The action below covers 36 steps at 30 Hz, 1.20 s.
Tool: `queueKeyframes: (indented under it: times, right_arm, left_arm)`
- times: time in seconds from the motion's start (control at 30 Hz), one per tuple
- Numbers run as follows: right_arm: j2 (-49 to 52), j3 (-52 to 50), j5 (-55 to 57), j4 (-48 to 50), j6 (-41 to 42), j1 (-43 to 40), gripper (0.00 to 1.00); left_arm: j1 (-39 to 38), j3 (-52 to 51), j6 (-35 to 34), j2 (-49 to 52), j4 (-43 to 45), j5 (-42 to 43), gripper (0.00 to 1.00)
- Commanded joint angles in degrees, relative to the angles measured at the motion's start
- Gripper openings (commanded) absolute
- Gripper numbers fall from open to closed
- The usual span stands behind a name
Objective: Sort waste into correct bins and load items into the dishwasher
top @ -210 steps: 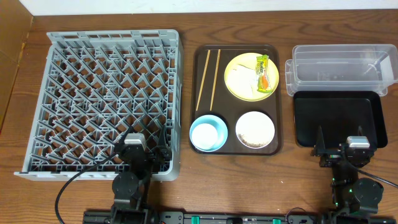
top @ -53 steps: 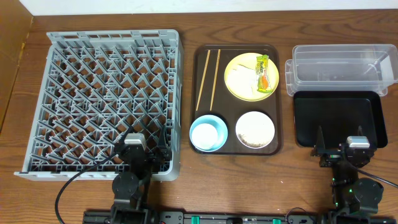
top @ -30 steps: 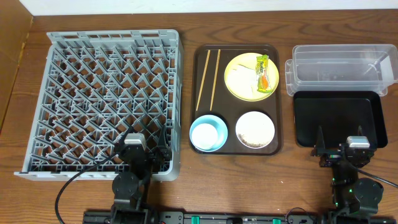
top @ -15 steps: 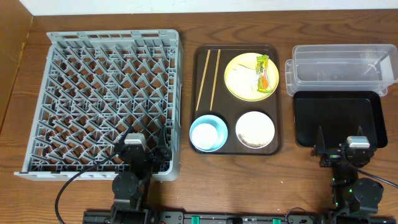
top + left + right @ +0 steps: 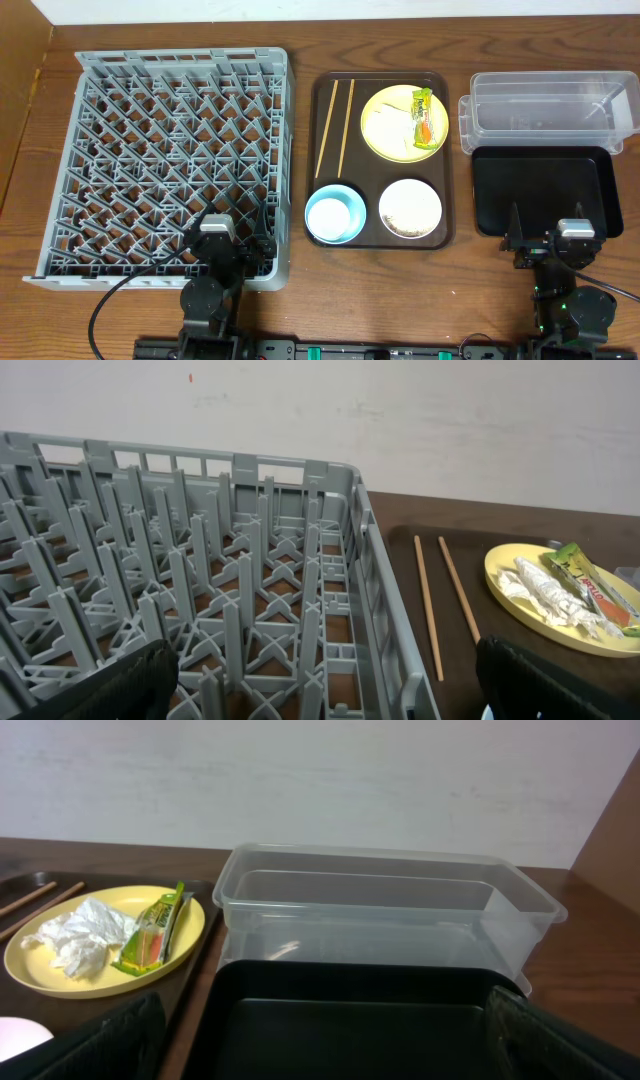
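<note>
Overhead, nothing is sorted yet, so I judge the first pick is the step at issue: my left hand hovers spread and empty over the near corner of the dish rack, my right hand likewise spread at the near edge of the black tray. I count one serving tray, one plate, one wrapper, two chopsticks, one blue bowl, one white bowl (scraps inside, I think), one clear tub. The left wrist view adds one tissue on the plate. The right wrist view shows wrapper just beside tissue; next I'd reach left and pinch the wrapper lightly.
</note>
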Motion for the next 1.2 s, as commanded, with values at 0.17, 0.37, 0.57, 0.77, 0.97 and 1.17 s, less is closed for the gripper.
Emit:
queueKeyframes:
  times: [0.17,0.37,0.57,0.77,0.97,1.17]
  right_arm:
    - [-0.3,-0.1,0.2,-0.2,-0.7,-0.4,0.99]
    - [-0.3,-0.1,0.2,-0.2,-0.7,-0.4,0.99]
    - [-0.3,-0.1,0.2,-0.2,-0.7,-0.4,0.99]
    - [-0.3,-0.1,0.2,-0.2,-0.7,-0.4,0.99]
    - [-0.3,-0.1,0.2,-0.2,-0.7,-0.4,0.99]
    - [-0.3,-0.1,-0.3,0.0,-0.2,-0.3,0.99]
  left_arm:
    - [-0.1,-1.4,0.8,0.0,-1.6,-0.5,0.96]
    - [-0.1,-1.4,0.8,0.0,-1.6,-0.5,0.96]
    - [-0.1,-1.4,0.8,0.0,-1.6,-0.5,0.96]
    - [-0.1,-1.4,0.8,0.0,-1.6,-0.5,0.96]
    - [-0.1,-1.4,0.8,0.0,-1.1,-0.7,0.96]
    - [-0.1,-1.3,0.5,0.0,1.0,-0.2,0.96]
